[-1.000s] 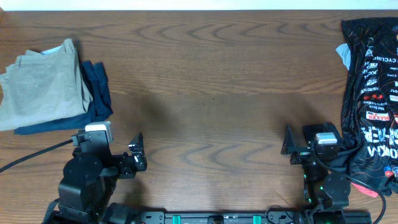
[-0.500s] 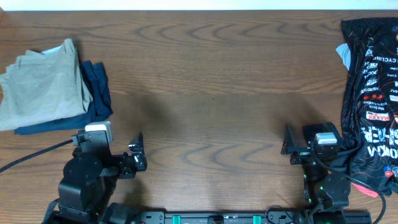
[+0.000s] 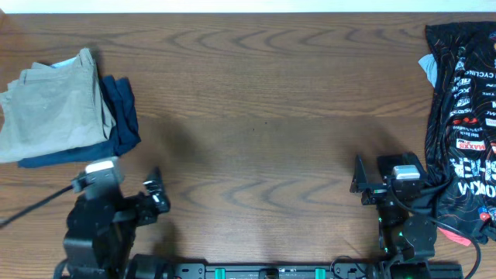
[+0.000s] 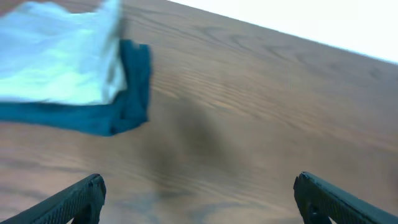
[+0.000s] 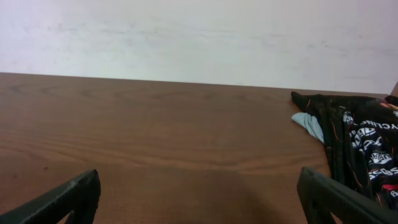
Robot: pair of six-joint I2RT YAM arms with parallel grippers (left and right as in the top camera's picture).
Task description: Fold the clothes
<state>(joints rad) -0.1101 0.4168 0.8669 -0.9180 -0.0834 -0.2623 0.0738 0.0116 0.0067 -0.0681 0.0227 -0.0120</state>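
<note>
Khaki-beige cotton shorts [image 3: 50, 105] lie in a folded pile at the left of the brown wooden table [image 3: 263, 93], held by neither arm.

Nearest the front edge, the left gripper [image 3: 153, 201] hangs above the wood with its black fingers spread wide and nothing between them; in its wrist view the two fingertips [image 4: 93, 190] sit at opposite sides of the picture. The right gripper [image 3: 359, 184] is likewise spread wide and empty near the front right, its fingertips [image 5: 81, 193] far apart over bare wood. Farther back on the left, the khaki shorts rest on top of a smaller pair of dark navy-blue folded shorts [image 3: 124, 116], whose edge shows along the near and right sides. Along the right edge a black cycling jersey with white and red lettering [image 3: 465, 116] lies spread out, reaching to the far side, well apart from the shorts.
</note>
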